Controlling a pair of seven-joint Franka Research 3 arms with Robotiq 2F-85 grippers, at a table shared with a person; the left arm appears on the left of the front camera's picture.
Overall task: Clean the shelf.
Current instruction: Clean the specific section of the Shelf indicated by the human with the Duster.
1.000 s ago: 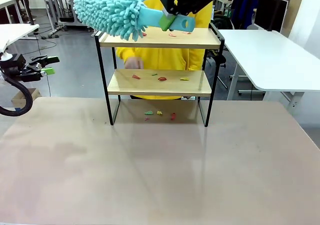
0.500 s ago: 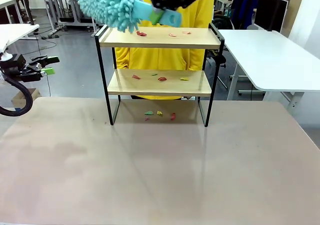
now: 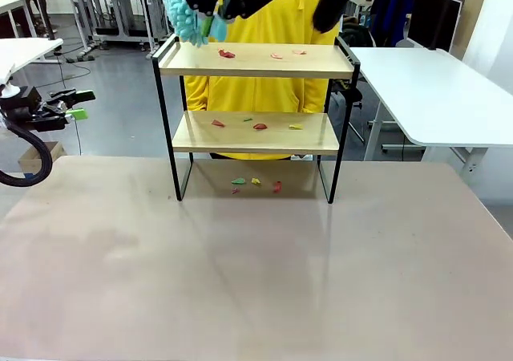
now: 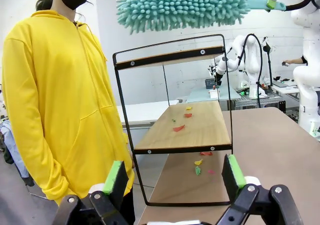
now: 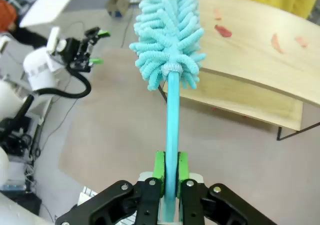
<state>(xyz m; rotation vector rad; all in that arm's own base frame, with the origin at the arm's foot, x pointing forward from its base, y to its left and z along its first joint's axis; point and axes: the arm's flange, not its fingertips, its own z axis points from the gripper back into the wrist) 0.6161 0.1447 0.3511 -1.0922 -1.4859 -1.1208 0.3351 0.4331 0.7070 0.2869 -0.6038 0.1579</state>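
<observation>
The right gripper point(image 5: 170, 171) pinches the smooth teal handle of a duster point(image 5: 169, 40). Its fluffy chenille head hangs just ahead, over one end of the shelf point(image 5: 250, 60)'s pale wooden top board. Small red and pink scraps point(image 5: 223, 31) lie beyond the head. The left gripper point(image 4: 175, 176) stands wide and empty, with the thin black-framed shelf ahead and a person in a yellow hoodie point(image 4: 60, 110) beside it.

Shelf point(image 3: 255, 60) on table point(image 3: 240, 281), scraps point(image 3: 228, 54) on both boards, duster point(image 3: 183, 12) above left end, person point(image 3: 264, 92) behind
</observation>
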